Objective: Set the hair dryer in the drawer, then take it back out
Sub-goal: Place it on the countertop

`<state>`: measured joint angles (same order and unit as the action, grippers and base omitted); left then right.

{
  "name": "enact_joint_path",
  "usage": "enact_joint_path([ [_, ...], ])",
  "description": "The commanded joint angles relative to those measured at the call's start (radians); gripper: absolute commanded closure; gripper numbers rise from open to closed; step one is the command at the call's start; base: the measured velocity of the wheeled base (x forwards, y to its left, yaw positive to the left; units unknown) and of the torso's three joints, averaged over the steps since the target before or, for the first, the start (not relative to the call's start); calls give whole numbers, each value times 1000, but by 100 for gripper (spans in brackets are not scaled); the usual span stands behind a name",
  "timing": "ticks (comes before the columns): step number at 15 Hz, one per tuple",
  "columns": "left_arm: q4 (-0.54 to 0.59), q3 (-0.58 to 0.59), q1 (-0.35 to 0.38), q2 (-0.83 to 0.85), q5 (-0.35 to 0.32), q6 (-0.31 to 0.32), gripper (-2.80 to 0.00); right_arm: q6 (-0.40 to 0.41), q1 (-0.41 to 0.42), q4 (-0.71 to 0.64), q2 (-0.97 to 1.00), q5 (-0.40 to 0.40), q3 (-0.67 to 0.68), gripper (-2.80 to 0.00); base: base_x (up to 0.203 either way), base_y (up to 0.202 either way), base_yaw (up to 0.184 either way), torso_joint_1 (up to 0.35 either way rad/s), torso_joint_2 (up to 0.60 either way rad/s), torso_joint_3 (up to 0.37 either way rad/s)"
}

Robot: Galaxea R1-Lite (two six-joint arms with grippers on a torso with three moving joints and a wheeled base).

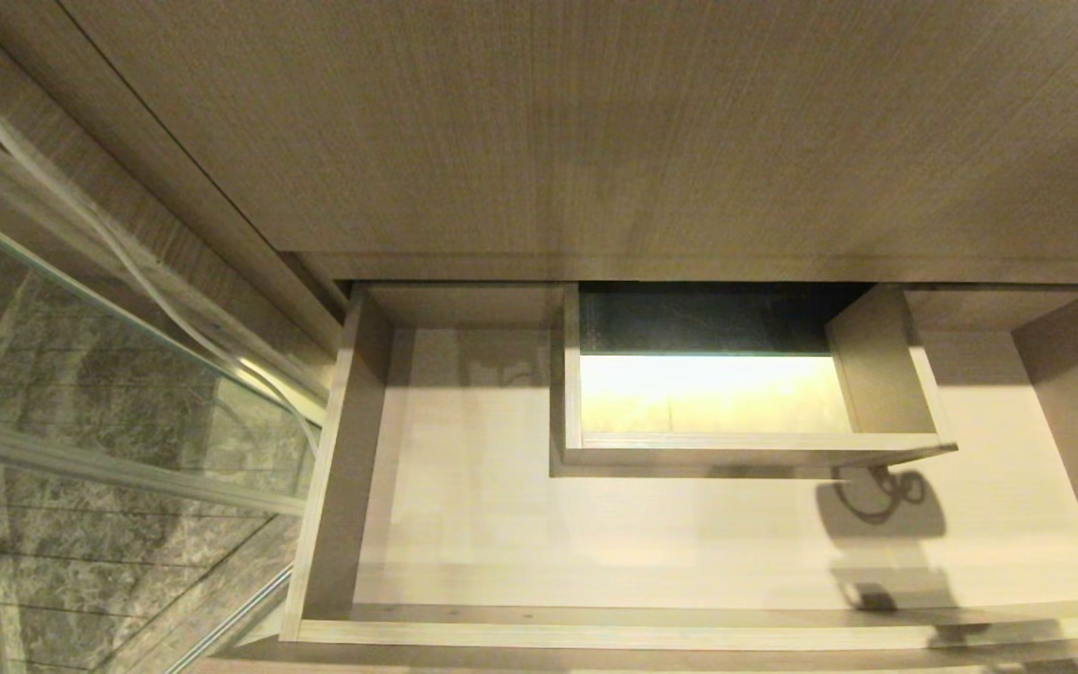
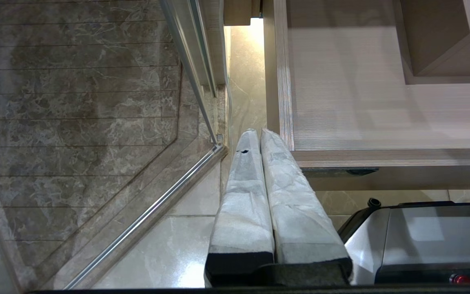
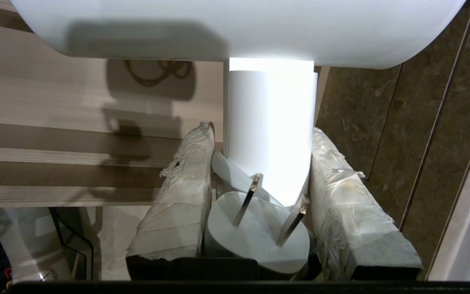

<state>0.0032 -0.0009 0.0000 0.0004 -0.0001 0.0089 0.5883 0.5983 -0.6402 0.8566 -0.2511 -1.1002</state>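
While my right gripper (image 3: 259,163) is pinching the white hair dryer (image 3: 271,130) by its handle just outside the open drawer (image 1: 464,524), I am judging that lowering it inside comes next; my left gripper (image 2: 259,136), fingers pressed together, is idling

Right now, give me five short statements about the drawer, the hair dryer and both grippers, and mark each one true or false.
1. The drawer is pulled open. True.
2. The hair dryer lies on the drawer floor. False: it is in the right gripper, and the head view shows only its shadow on the drawer floor.
3. The right gripper clamps the dryer's handle between its wrapped fingers. True.
4. The left gripper holds the plug. False: it is shut and empty, beside the drawer's corner; the plug sits between the right gripper's fingers.
5. A boxed cut-out stands in the drawer's rear middle. True.
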Motion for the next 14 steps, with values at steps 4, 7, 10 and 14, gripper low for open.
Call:
enact_joint_path([
  [4,0,-1,0,0,0,0,0,7,-2,-3,-2,-8,3,0,0,0,0,0,0,0],
  [7,0,1,0,0,0,0,0,10,0,-5,-2,-7,3,0,1,4,-27,0,1,0],
  [10,0,0,0,0,0,0,0,10,-2,-7,-2,-5,3,0,0,8,-176,12,4,14],
  [14,0,-1,0,0,0,0,0,10,-2,-6,-2,-5,8,0,1,11,-193,26,4,31],
])
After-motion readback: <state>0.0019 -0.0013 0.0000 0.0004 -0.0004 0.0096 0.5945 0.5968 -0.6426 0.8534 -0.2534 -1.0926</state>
